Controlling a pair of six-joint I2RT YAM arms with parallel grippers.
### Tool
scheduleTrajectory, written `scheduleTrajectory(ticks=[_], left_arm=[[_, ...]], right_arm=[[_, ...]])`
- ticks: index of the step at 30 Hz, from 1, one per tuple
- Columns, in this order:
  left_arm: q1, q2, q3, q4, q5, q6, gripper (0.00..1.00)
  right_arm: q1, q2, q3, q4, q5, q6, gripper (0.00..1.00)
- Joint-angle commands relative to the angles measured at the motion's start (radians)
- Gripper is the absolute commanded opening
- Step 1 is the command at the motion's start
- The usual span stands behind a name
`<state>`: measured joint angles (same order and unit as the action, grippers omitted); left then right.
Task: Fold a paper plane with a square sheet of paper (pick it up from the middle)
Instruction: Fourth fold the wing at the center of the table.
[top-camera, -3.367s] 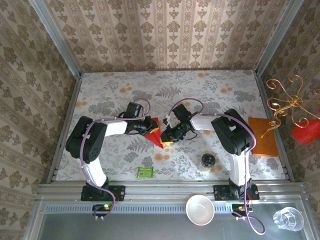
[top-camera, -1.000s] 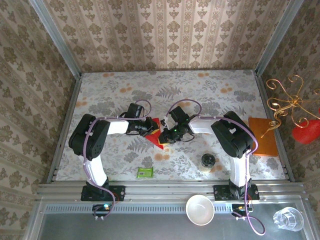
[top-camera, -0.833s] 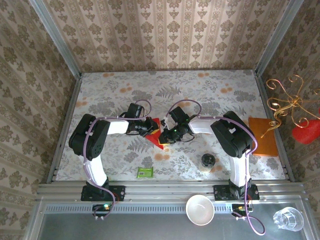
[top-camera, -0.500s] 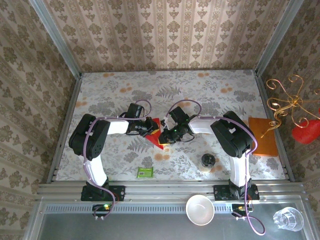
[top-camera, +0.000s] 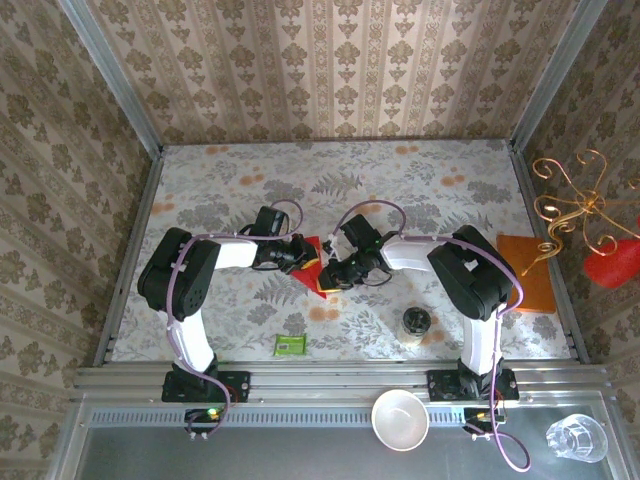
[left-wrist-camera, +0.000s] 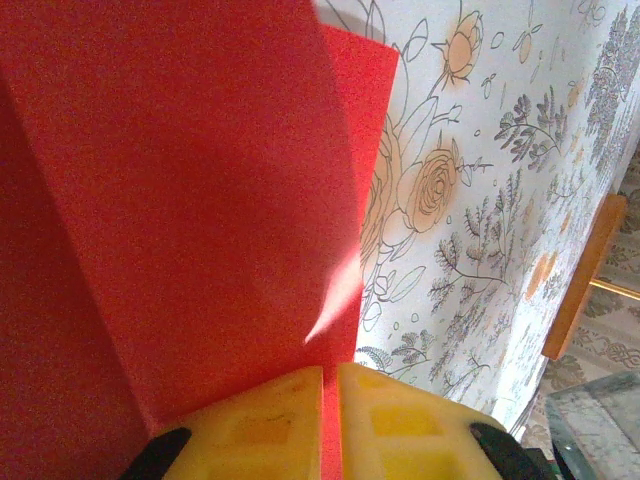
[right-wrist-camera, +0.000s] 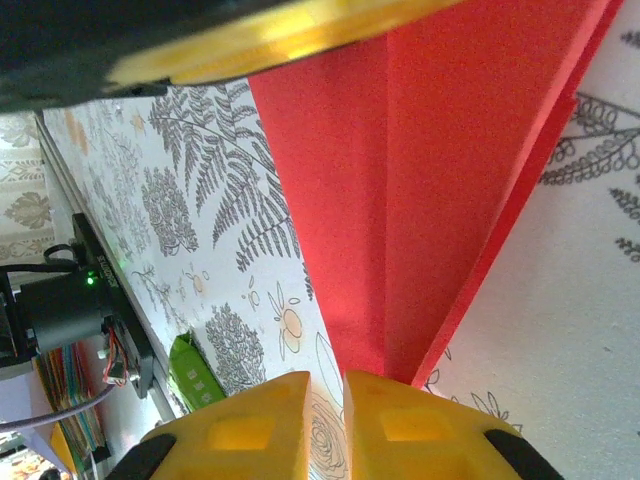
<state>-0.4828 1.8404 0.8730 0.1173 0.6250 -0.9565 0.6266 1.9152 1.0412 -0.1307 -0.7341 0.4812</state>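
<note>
The square sheet of paper (top-camera: 316, 266) is bright red and folded into a narrow pointed shape with a centre crease, lying mid-table between both grippers. In the left wrist view the red paper (left-wrist-camera: 200, 200) rises as creased panels, and my left gripper (left-wrist-camera: 330, 420) is slightly open at its lower edge, a red strip showing between the yellow fingers. In the right wrist view the paper (right-wrist-camera: 440, 180) tapers to a point at my right gripper (right-wrist-camera: 343, 420). That gripper is slightly open, with table pattern in the slit and the paper's tip against one finger (right-wrist-camera: 420, 425).
A small green packet (top-camera: 290, 345) lies near the front edge, also in the right wrist view (right-wrist-camera: 195, 375). A jar (top-camera: 416, 323) stands front right. An orange pad (top-camera: 527, 272) lies at the right. A gold wire ornament (top-camera: 570, 205), white bowl (top-camera: 400, 418) and glass (top-camera: 575, 437) sit off-table.
My right arm has shifted slightly, its gripper staying low at the paper's near tip. The left gripper keeps its place and the paper has barely moved.
</note>
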Motion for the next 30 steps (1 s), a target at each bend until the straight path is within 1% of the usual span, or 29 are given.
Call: scheduleTrajectory(ticks=[1, 18, 23, 27, 30], left_arm=[[0.008, 0.010, 0.003, -0.002, 0.007, 0.019, 0.14], [0.008, 0.010, -0.002, 0.004, 0.005, 0.016, 0.14], [0.009, 0.010, -0.005, 0.005, 0.005, 0.016, 0.14], [0.009, 0.006, -0.005, 0.002, 0.005, 0.015, 0.14], [0.011, 0.002, -0.003, -0.001, 0.005, 0.016, 0.14]], right_arm=[[0.010, 0.007, -0.007, -0.006, -0.018, 0.014, 0.18], [0.021, 0.057, 0.003, -0.017, 0.001, 0.005, 0.18], [0.021, 0.063, 0.009, -0.044, 0.033, -0.004, 0.18], [0.005, -0.012, -0.006, -0.024, 0.047, 0.017, 0.19], [-0.028, -0.105, -0.045, 0.038, 0.098, 0.064, 0.22]])
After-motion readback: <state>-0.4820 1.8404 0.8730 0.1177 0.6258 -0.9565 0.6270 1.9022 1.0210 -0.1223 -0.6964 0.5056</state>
